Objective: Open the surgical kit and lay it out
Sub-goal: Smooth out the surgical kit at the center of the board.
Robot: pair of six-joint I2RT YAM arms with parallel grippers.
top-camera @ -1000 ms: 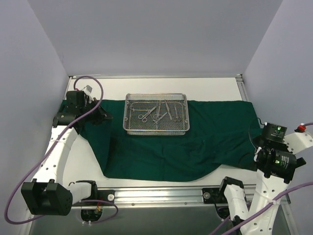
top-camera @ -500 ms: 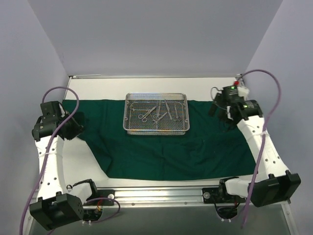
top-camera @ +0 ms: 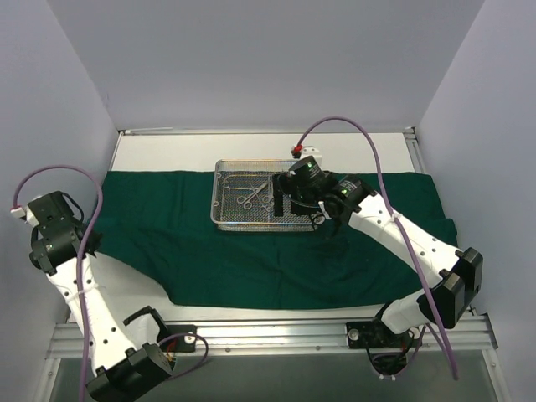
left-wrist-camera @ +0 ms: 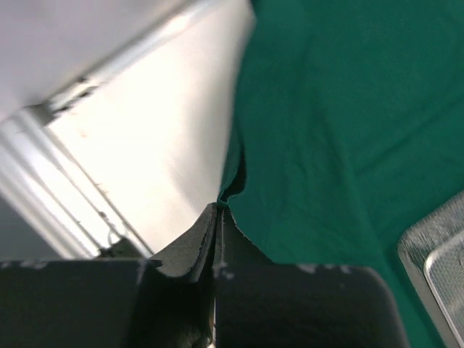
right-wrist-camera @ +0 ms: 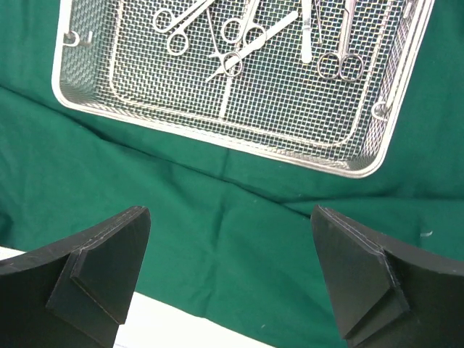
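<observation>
Drape (top-camera: pixel 251 260) lies unfolded beneath the mesh tray (right-wrist-camera: pixel 275 109). We pinch its edge with the left gripper (left-wrist-camera: pixel 216 214) and hold the right gripper (right-wrist-camera: pixel 228 225) spread beside the tray, whose instruments (right-wrist-camera: pixel 232 59) are not yet laid out.

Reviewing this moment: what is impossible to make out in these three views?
Top view: the right arm covers the tray's right half; only some instruments show.
Right wrist view: the top edge cuts off one tray rim and several instrument ends.
Left wrist view: only a tray corner shows, at the right edge; the left fingers hide how much cloth they pinch.
</observation>
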